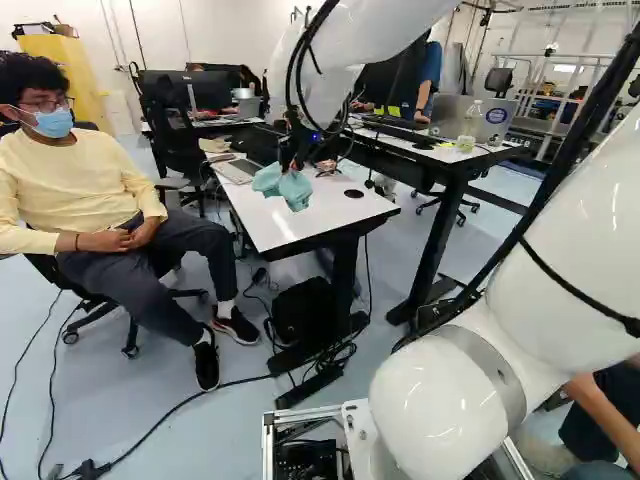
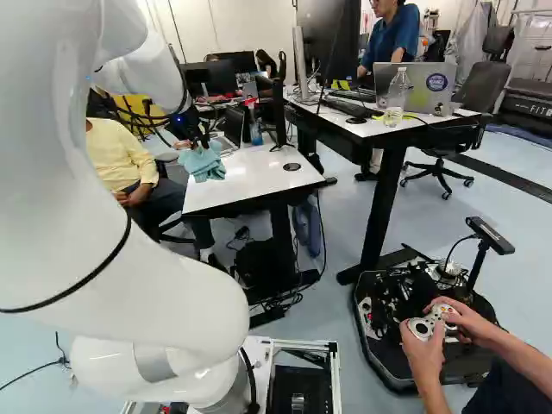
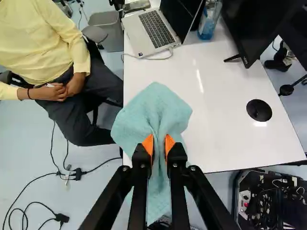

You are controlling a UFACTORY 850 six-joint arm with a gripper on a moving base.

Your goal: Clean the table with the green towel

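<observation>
Beside the tabletop [image 3: 220, 139], at its left side as the right base view shows it, a person [image 3: 43, 43] sits close enough that a wide stroke that way could brush a knee.

Next comes the green towel [image 3: 152, 108], over the near left part of the tabletop. The fingers [image 3: 148, 143] are closed on it, one orange pad to each side of a bunched fold, with the cloth fanned out ahead of them and a tail running back beneath. Whether its underside bears on the tabletop I cannot tell.

It should be light and limp, with nothing to break. The pile looks thick and grippy, so slipping is unlikely, but it will not push: it will trail, crumple or fold under. The pinch near the middle seems the right hold, leaving slack all round as a wiping pad. A corner hold would only drag a strip. Press gently, keeping cloth between the hard tips and the tabletop.

At the tabletop's far left stands the laptop [image 3: 156, 28], which a loose corner could snag; just right of it, the bottle [image 3: 207, 28] might tip. The monitor [image 3: 261, 26] stands at the tabletop's far side, and the round black opening [image 3: 259, 110] in its right part could catch a fold.
</observation>
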